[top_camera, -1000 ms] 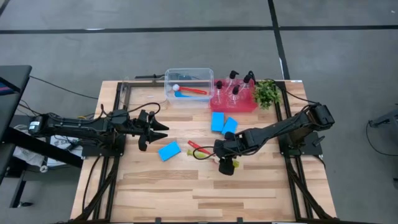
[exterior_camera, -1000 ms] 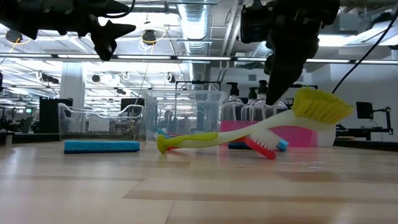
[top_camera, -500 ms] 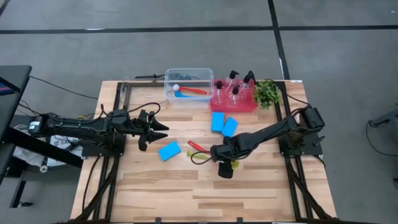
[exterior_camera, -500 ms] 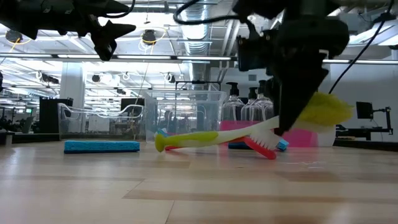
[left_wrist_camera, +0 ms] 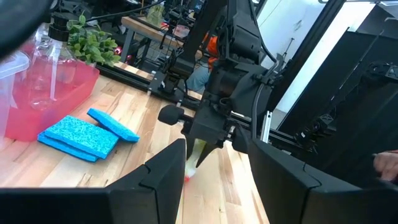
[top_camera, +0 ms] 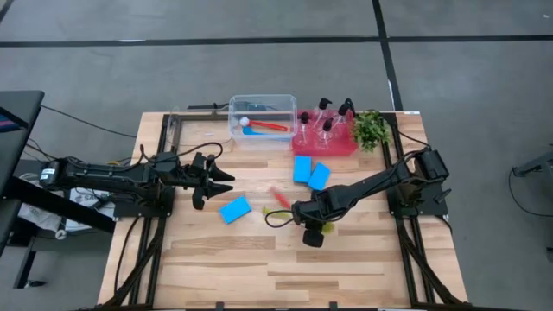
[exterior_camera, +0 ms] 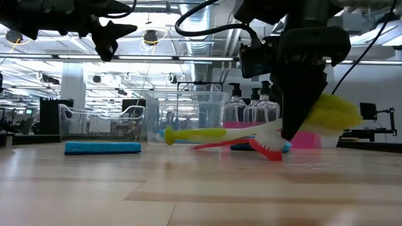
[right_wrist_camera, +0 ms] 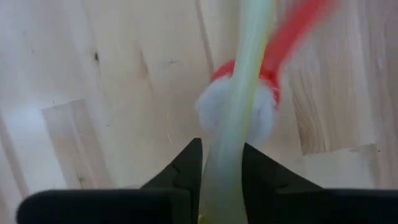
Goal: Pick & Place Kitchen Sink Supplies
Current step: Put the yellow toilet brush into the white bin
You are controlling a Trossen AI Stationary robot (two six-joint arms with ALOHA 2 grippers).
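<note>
A yellow-green brush lies across a red brush at mid-table, with my right gripper shut on it. The red brush's white-bristled head shows under the yellow-green handle. Three blue sponges lie flat on the table: one by the left arm, two near the red tray, which holds clear pump bottles. My left gripper hangs open above the table's left side, fingers level, with nothing between them. My right gripper pinches the yellow-green brush's handle between its two fingers, near the bristle head. The fingers slant steeply down and lie across the handle. The handle's free end is off the table; whether the brush still touches the red one I cannot tell.
A clear tub at the back holds a red brush and a blue one. A leafy plant stands right of the tray. Bare wood lies toward the near edge.
My right gripper has sunk toward the table and shut on the yellow-green brush's handle. The handle's free end, which lay on the table, now hangs above it. The red brush underneath has shifted and lies flatter.
</note>
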